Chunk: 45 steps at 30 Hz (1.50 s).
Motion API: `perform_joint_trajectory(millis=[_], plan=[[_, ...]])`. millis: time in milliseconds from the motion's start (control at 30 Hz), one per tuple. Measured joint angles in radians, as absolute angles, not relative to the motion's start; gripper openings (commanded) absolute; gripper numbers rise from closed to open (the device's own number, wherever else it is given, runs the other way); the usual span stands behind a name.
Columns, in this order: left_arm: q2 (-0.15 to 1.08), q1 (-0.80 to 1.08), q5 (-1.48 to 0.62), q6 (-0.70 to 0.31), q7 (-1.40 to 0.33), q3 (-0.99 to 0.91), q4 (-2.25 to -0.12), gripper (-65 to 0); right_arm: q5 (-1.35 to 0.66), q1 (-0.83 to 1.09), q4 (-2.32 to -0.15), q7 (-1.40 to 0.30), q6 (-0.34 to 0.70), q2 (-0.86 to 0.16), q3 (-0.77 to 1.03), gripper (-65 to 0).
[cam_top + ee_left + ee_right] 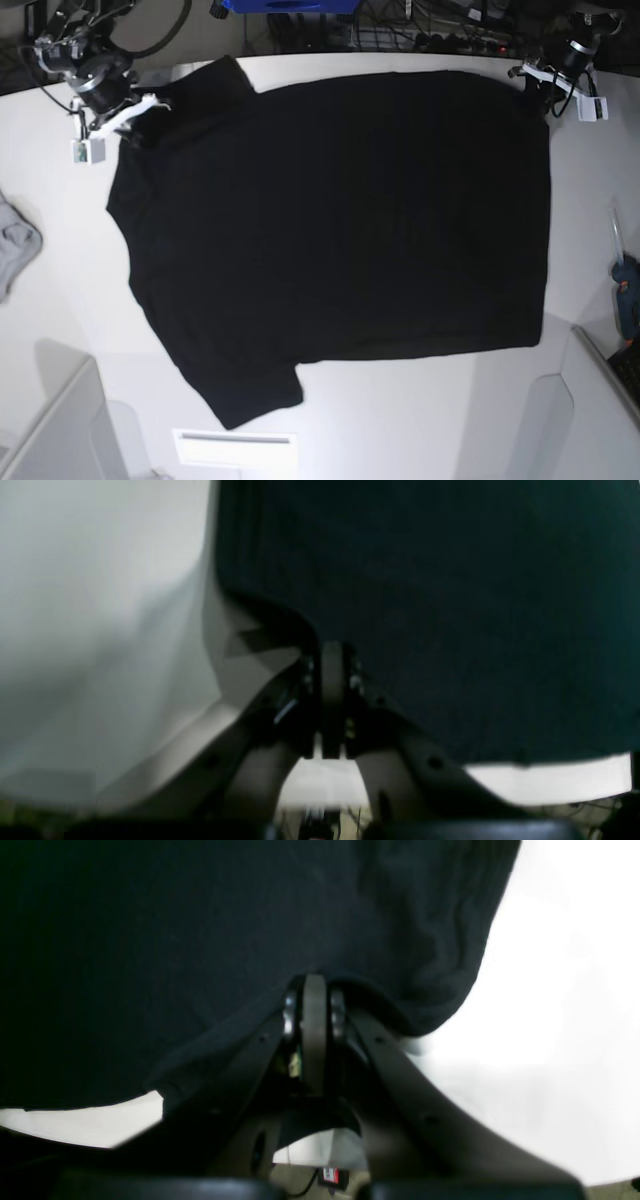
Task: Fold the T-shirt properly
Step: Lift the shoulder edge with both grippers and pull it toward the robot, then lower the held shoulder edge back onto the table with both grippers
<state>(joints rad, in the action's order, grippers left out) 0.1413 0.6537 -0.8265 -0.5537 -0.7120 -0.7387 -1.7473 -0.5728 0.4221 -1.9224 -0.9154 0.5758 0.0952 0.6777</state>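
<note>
Lying nearest the base camera on the white bench (pixel 400 420): a pale slot-like panel (pixel 235 448) at the near edge, just past the near sleeve of the T-shirt (pixel 340 220). Spreading flat and plain-black side up across the middle of the bench, collar end to the left, hem to the right, one sleeve reaching far-left, the other near-left. Resting well apart at the far-left edge of the bench: a small light-grey cloth (pixel 15 245). Sitting at the far-left corner: right hand (pixel 128 112), holding up the shoulder beside the far sleeve. Showing in the right wrist view as right hand (pixel 314 990) with fingers (pixel 314 1030) pressed together, pinching a raised fold of the black fabric (pixel 175 940), white bench (pixel 560 1040) glowing to the right. Sitting at the far-right corner: left hand (pixel 545 82), touching the hem corner. Showing in the left wrist view as left hand (pixel 332 655) with fingers (pixel 332 690) closed tight, gripping the shirt's edge (pixel 450 605), white bench (pixel 100 630) to the left. Lying at the right edge of the bench, well clear of the shirt: a teal-handled tool (pixel 627 295).
</note>
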Motion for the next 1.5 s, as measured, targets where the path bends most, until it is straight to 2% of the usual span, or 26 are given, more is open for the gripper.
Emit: perform_joint_trajectory(millis=[133,333,467,567,767,933,1100,1500], plan=[[0.139,0.626,-0.817,-0.441,-0.717,-0.739,-1.747,-65.0,-0.575,0.363,-1.922,-0.949,0.574,0.094,0.682,-65.0],[0.139,0.581,-0.831,-0.442,-0.716,-0.739,-1.747,-65.0,-0.570,0.313,-1.922,-0.996,0.573,0.094,0.682,-65.0],[0.139,0.560,-0.820,-0.440,-0.716,-0.739,-1.746,-65.0,-0.571,0.291,-1.921,-0.999,0.506,0.085,0.673,-65.0],[0.140,0.535,-0.823,-0.440,-0.714,-0.739,-1.743,-65.0,-0.568,0.259,-1.916,-1.008,0.503,0.065,0.675,-65.0],[0.140,0.487,-0.822,-0.347,-0.716,-0.738,-1.742,-65.0,-0.578,0.202,-1.912,-1.002,0.451,0.058,0.674,-65.0],[0.139,0.453,-0.821,-0.343,-0.717,-0.733,-1.742,-65.0,-0.572,0.163,-1.842,-1.003,0.427,0.027,0.638,-65.0],[0.139,0.375,-0.788,-0.344,-0.856,-0.748,-1.737,-65.0,-0.571,0.115,-1.771,-1.000,0.427,0.022,0.620,-65.0],[0.134,0.245,-0.654,-0.344,-0.932,-0.777,-1.732,-65.0,-0.571,0.016,-1.666,-0.999,0.427,0.019,0.617,-65.0]])
